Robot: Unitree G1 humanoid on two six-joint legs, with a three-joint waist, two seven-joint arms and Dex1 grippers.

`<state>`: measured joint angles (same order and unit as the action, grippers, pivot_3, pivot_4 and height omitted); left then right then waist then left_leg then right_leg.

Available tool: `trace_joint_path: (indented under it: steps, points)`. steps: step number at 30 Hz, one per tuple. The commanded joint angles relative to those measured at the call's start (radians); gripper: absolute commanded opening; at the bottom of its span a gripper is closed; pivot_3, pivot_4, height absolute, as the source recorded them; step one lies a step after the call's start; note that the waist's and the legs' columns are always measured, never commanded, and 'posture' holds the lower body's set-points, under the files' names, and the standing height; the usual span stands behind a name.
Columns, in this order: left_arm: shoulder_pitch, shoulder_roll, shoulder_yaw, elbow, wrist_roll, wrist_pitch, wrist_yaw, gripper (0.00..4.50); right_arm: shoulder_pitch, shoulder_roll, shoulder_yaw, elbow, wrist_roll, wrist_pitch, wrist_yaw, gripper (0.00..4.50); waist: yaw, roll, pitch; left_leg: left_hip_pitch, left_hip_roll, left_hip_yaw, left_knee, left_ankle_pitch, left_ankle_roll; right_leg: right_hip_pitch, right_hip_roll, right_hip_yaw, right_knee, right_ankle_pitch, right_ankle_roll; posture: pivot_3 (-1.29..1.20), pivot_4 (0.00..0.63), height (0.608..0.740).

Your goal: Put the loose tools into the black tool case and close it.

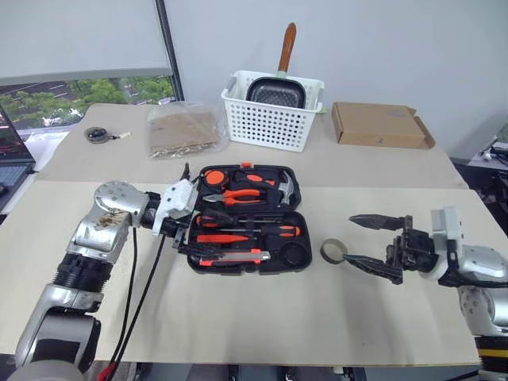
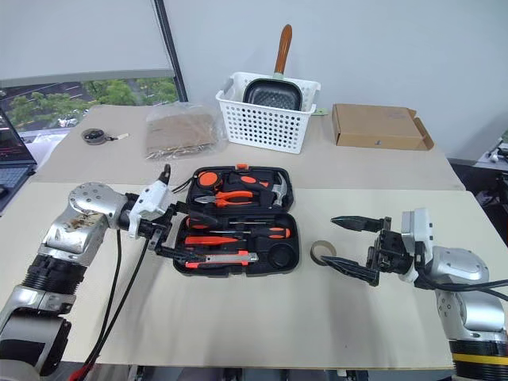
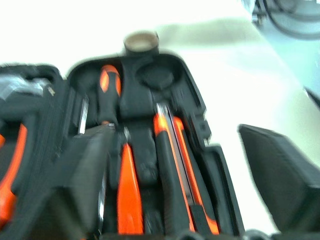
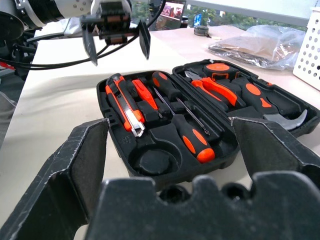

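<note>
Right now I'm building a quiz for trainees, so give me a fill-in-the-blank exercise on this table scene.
1. The black tool case lies ____, both halves flat on the table.
2. The roll of tape lies between the case and the ____ gripper.
3. The white basket holds a ____ with a wooden handle.
4. The left gripper hangs above the case with nothing in it, its fingers ____.

Missing words: open; right; pan; open

bright daylight, blurred overexposed left wrist
</note>
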<state>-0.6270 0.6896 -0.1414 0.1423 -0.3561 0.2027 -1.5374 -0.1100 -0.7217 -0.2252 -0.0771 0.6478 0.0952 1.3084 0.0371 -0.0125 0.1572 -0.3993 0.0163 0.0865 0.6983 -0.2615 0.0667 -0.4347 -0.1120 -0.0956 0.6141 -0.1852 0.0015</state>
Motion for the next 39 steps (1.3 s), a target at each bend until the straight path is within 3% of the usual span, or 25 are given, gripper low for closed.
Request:
trace_joint_path:
  steps: [1, 8, 25, 30, 39]
  points:
    - [0.026, -0.03, -0.02, -0.053, -0.008, -0.012, 0.011, 2.71, -0.032, 0.003, 0.0, -0.009, 0.005, 0.001, 0.006, 4.5, 0.0, 0.0, 0.0, 0.0, 0.0, 0.0, 0.0, 0.0, 0.0, 0.0, 0.0, 0.0, 0.0, 0.0, 0.0, 0.0, 0.15, 0.7]
    - [0.073, -0.059, -0.078, 0.025, 0.078, -0.158, 0.01, 0.06, -0.042, -0.007, -0.004, -0.007, 0.007, 0.002, 0.01, 4.5, 0.0, 0.0, 0.0, 0.0, 0.0, 0.0, 0.0, 0.0, 0.0, 0.0, 0.001, 0.0, 0.0, 0.0, 0.0, 0.0, 0.15, 0.7]
    - [0.014, -0.123, -0.122, 0.318, 0.185, -0.314, -0.006, 0.02, 0.002, -0.006, -0.022, -0.041, 0.009, -0.005, -0.01, 4.5, 0.003, 0.002, -0.002, 0.002, 0.0, 0.0, 0.001, 0.0, 0.0, 0.002, 0.0, 0.0, 0.0, 0.0, 0.0, 0.0, 0.15, 0.7]
    - [0.025, -0.134, -0.143, 0.318, 0.198, -0.341, -0.023, 0.02, 0.008, -0.007, -0.023, -0.045, 0.011, -0.004, -0.012, 4.5, 0.001, 0.004, -0.003, 0.01, 0.0, 0.0, 0.001, 0.0, 0.0, 0.01, -0.001, 0.0, 0.0, 0.001, 0.0, 0.0, 0.15, 0.7]
    - [0.067, -0.157, -0.181, 0.343, 0.24, -0.396, -0.005, 0.02, 0.01, -0.001, -0.017, -0.047, 0.01, -0.005, -0.015, 4.5, 0.002, 0.013, -0.009, 0.01, 0.0, 0.0, 0.0, -0.001, 0.002, 0.01, -0.002, 0.001, -0.001, 0.0, 0.001, 0.0, 0.15, 0.7]
